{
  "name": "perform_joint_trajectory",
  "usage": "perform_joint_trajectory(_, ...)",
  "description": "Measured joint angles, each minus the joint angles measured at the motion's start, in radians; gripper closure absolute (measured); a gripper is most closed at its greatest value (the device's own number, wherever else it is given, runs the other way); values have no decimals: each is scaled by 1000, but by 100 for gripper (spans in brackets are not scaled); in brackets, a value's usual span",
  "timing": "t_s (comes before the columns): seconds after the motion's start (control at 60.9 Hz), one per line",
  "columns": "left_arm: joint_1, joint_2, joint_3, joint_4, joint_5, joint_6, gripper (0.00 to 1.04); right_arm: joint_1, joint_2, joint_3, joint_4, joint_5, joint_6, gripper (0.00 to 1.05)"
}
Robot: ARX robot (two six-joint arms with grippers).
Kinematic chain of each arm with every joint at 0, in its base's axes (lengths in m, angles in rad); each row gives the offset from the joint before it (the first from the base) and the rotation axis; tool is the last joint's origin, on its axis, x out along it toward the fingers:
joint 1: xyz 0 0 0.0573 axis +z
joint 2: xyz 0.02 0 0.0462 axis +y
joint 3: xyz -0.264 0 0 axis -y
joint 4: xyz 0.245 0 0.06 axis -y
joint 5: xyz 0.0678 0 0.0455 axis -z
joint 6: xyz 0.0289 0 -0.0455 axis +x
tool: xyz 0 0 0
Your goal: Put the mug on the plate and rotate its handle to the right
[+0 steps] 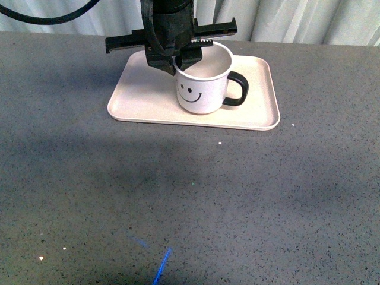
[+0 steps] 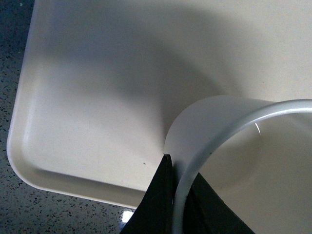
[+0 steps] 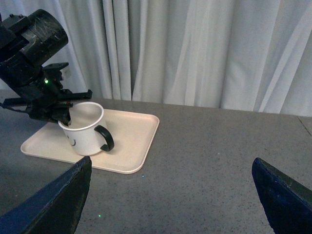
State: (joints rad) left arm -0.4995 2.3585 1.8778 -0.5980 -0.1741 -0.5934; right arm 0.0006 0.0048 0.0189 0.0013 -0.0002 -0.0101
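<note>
The white mug (image 1: 202,86) with a black smiley face is tilted to the left over the pale plate (image 1: 142,98), right of its middle. Its black handle (image 1: 237,89) points to the right. My left gripper (image 1: 181,59) is shut on the mug's far-left rim, one finger inside and one outside. The left wrist view shows the mug rim (image 2: 219,146) pinched between the black fingers (image 2: 156,204) above the plate (image 2: 97,122). My right gripper (image 3: 170,200) is open and empty over the table, away from the mug (image 3: 83,131) and plate (image 3: 131,141).
The plate lies at the far middle of a grey speckled table (image 1: 190,202). White curtains (image 3: 195,48) hang behind the table's far edge. The left arm (image 3: 34,63) reaches down over the plate's left part.
</note>
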Motion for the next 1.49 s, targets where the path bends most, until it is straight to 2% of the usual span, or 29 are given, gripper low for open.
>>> perform_joint_trajectory(0.674,-11,19,22,-32,-1,-59,103,0,0,0,0,0,0,9)
perform_joint_trajectory(0.723,-12,19,23,-31,3,-59,98,0,0,0,0,0,0,9)
perform_joint_trajectory(0.871,-18,19,24,-15,14,-58,72,0,0,0,0,0,0,9)
perform_joint_trajectory(1.035,-19,16,23,11,18,-45,50,0,0,0,0,0,0,9)
perform_joint_trajectory(1.133,-17,-27,-15,52,19,-18,28,0,0,0,0,0,0,9)
perform_joint_trajectory(1.265,-1,-116,-90,112,17,21,8,0,0,0,0,0,0,9)
perform_joint_trajectory(1.495,68,-387,-337,328,26,111,9,0,0,0,0,0,0,9)
